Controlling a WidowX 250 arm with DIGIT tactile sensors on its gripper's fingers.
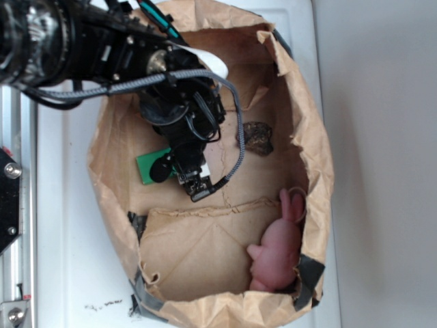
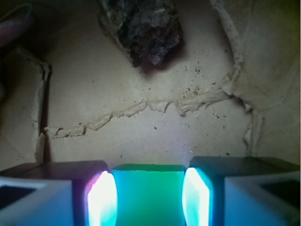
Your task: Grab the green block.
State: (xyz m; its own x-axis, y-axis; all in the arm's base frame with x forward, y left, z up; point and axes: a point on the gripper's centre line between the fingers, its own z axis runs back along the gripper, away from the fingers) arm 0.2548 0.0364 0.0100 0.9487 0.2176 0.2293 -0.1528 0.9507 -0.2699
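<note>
The green block (image 1: 145, 169) lies flat on the floor of the brown paper bag (image 1: 315, 157), at its left side, mostly covered by my gripper (image 1: 166, 168). In the wrist view the green block (image 2: 148, 181) fills the whole gap in my gripper (image 2: 148, 200). The left fingertip pad (image 2: 101, 200) and the right one (image 2: 196, 200) press against its two sides, so the gripper is shut on it. The block's near end is hidden below the frame edge.
A dark brown lump (image 1: 255, 137) (image 2: 148, 30) sits on the bag floor just past the gripper. A pink plush rabbit (image 1: 280, 247) rests in the bag's lower right corner. The bag's upright walls ring the arm on all sides.
</note>
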